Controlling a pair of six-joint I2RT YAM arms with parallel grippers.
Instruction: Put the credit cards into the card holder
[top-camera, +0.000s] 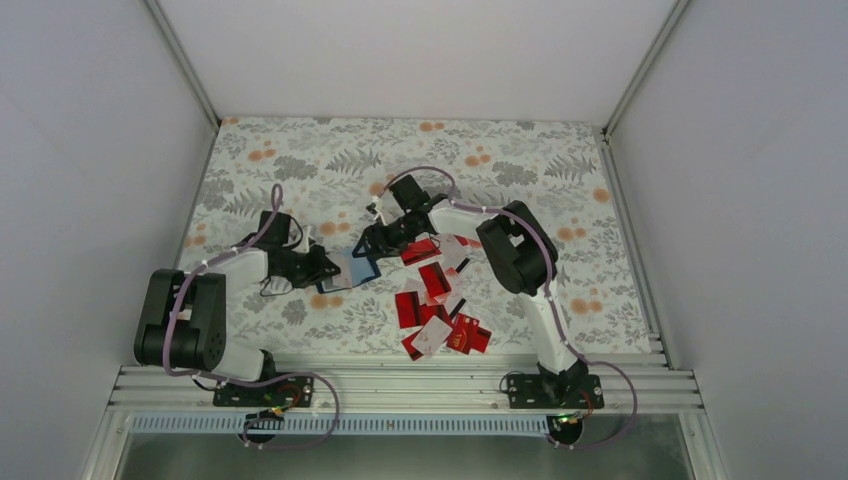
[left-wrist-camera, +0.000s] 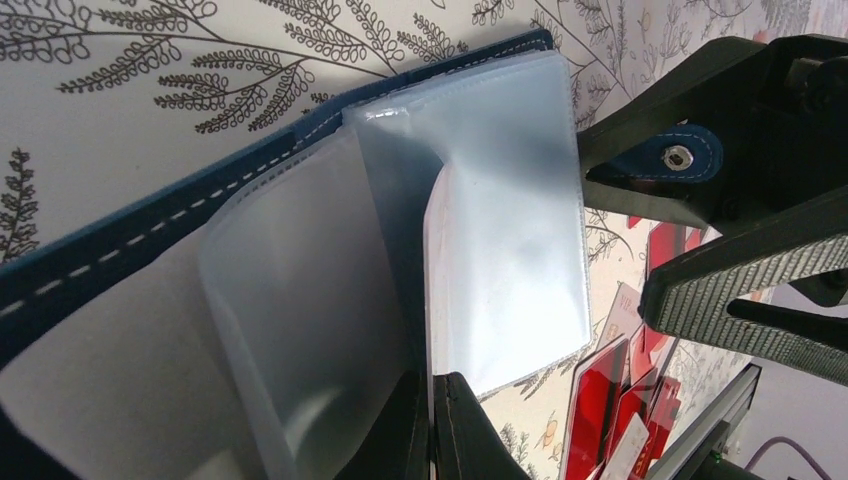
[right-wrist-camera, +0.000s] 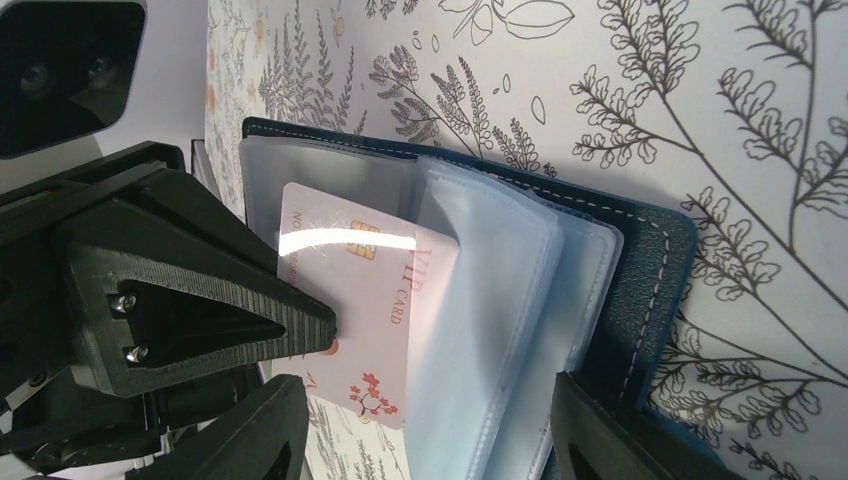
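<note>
The dark blue card holder (top-camera: 352, 270) (left-wrist-camera: 150, 235) (right-wrist-camera: 650, 270) lies open on the table, its clear sleeves fanned up. My left gripper (top-camera: 325, 268) (left-wrist-camera: 432, 420) is shut on a white credit card (right-wrist-camera: 350, 300) with red flowers. The card sits partly among the sleeves, its left part showing. My right gripper (top-camera: 372, 240) (right-wrist-camera: 425, 430) stands open, its jaws wide on either side of the sleeves and the holder's edge. More credit cards (top-camera: 435, 300) (left-wrist-camera: 595, 400), mostly red, lie in a loose pile to the right of the holder.
The flowered tablecloth (top-camera: 300, 170) covers the table. White walls with metal rails (top-camera: 625, 200) close it in on three sides. The right arm's elbow (top-camera: 515, 250) is to the right of the card pile. The holder's snap tab (left-wrist-camera: 670, 157) shows against the right gripper's fingers (left-wrist-camera: 745, 300).
</note>
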